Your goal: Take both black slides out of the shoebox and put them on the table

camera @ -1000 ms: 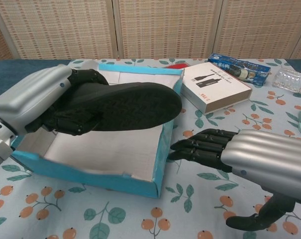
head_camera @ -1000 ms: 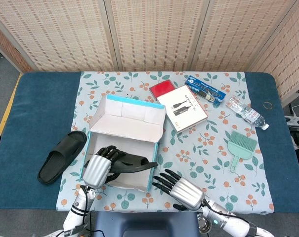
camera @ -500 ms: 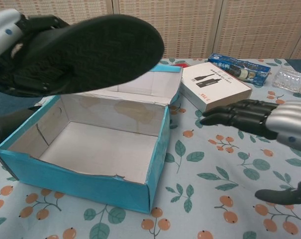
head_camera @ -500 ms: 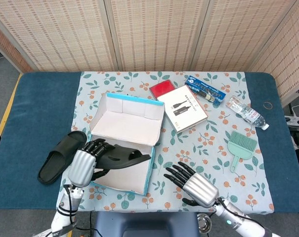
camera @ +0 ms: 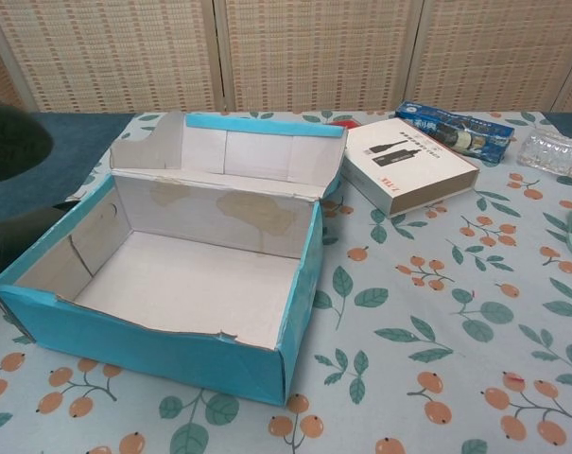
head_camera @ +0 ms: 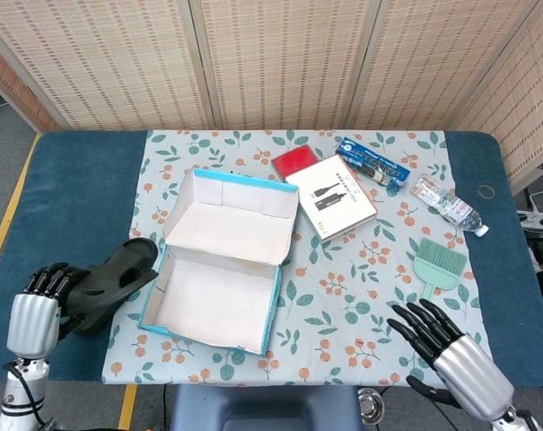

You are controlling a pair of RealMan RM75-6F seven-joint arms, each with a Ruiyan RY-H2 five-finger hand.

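The blue shoebox (head_camera: 278, 289) (camera: 299, 312) stands open in the middle of the floral cloth, and its white inside is bare. My left hand (head_camera: 35, 312) is out over the blue table to the box's left and grips a black slide (head_camera: 109, 280). That slide lies over the spot where the other black slide rests, so I cannot separate the two in the head view. The chest view shows a dark sole (camera: 9, 140) at the left edge and more black (camera: 4, 248) below it. My right hand (head_camera: 451, 352) hovers at the near right with spread fingers, holding nothing.
Behind the box lie a white booklet box (head_camera: 330, 196), a red item (head_camera: 294, 161) and a blue carton (head_camera: 372, 162). A plastic bottle (head_camera: 446, 205) and a green brush (head_camera: 438, 268) sit at the right. Bare floral cloth lies right of the shoebox.
My left hand lifted the slide out of the shoebox and carried it left, over the table beside the box. My right hand drew back toward the near right edge.
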